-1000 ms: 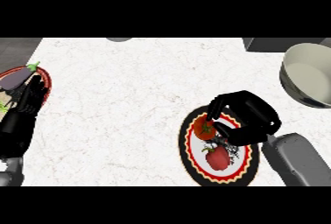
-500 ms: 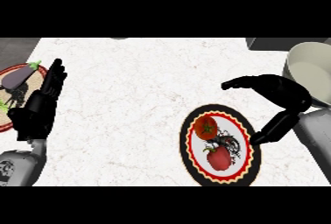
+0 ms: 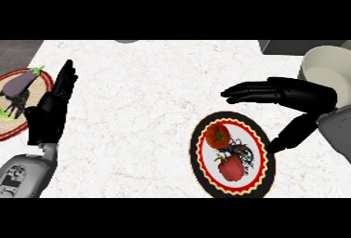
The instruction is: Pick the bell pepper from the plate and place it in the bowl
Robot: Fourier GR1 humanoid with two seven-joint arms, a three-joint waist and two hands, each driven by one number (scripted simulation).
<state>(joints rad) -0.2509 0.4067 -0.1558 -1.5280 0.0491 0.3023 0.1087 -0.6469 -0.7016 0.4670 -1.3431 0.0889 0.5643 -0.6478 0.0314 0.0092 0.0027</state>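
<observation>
I see the bell pepper [image 3: 231, 167] on the plate [image 3: 263, 144] below the tomato [image 3: 218, 135], right hand [image 3: 288, 93] released above that plate, left hand [image 3: 51, 109] flat far left of it.

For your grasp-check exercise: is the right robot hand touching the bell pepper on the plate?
Apart. The head view shows the right robot hand open above the plate's far rim, with bare counter and plate between it and the bell pepper.
</observation>
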